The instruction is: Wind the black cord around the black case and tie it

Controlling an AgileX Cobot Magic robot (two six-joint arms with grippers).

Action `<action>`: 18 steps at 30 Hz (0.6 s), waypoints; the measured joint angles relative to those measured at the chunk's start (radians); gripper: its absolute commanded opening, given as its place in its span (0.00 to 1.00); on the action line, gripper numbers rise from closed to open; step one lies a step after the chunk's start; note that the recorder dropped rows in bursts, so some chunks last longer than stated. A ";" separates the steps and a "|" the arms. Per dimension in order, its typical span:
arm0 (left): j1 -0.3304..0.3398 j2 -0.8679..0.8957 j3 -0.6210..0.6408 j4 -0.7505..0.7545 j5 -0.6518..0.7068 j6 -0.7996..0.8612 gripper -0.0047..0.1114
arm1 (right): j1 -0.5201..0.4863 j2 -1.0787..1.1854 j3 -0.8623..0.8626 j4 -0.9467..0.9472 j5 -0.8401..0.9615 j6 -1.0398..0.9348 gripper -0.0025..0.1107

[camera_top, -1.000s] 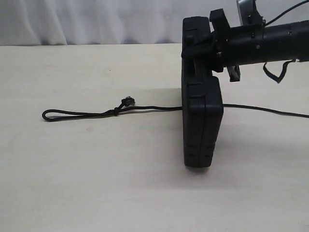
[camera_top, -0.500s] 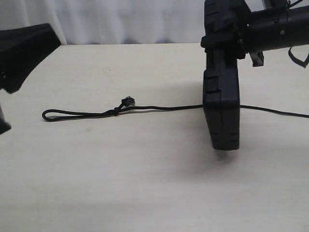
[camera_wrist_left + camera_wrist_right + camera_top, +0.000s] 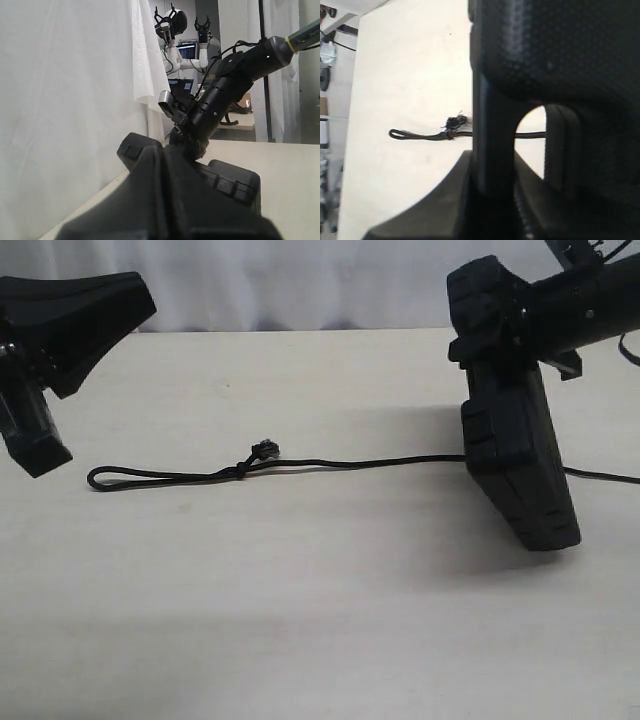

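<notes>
At right, tilted black case (ribbed)

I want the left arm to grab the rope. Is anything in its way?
Nothing visible is. Only bare table lies between the left gripper and the black cord, at its looped end. The black case is held tilted by the right gripper, farther along the cord, not in between.

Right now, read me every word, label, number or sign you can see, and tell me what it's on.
No text can be read.
The black case shows no lettering.
The monitor in the left wrist view's background is lit, but too small and blurred to read.
</notes>
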State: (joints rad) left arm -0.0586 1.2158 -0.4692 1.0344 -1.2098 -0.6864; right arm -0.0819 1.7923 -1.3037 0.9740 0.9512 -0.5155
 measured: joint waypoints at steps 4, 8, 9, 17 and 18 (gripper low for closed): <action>0.000 0.000 0.000 0.000 -0.002 0.007 0.04 | 0.000 0.083 0.020 0.282 0.139 -0.151 0.06; 0.000 0.000 0.000 0.008 -0.004 0.007 0.04 | 0.008 0.086 0.113 0.581 0.202 -0.270 0.06; 0.000 0.000 0.000 0.027 -0.004 0.007 0.04 | 0.008 0.086 0.137 0.601 0.185 -0.288 0.06; -0.119 0.000 -0.013 0.113 -0.002 0.092 0.04 | 0.004 0.106 0.165 0.657 0.182 -0.303 0.06; -0.163 0.001 -0.024 0.113 0.007 0.107 0.04 | 0.004 0.106 0.165 0.657 0.184 -0.306 0.06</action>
State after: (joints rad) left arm -0.2213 1.2168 -0.4927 1.1475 -1.2028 -0.5790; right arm -0.0776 1.8984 -1.1386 1.6310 1.1357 -0.8218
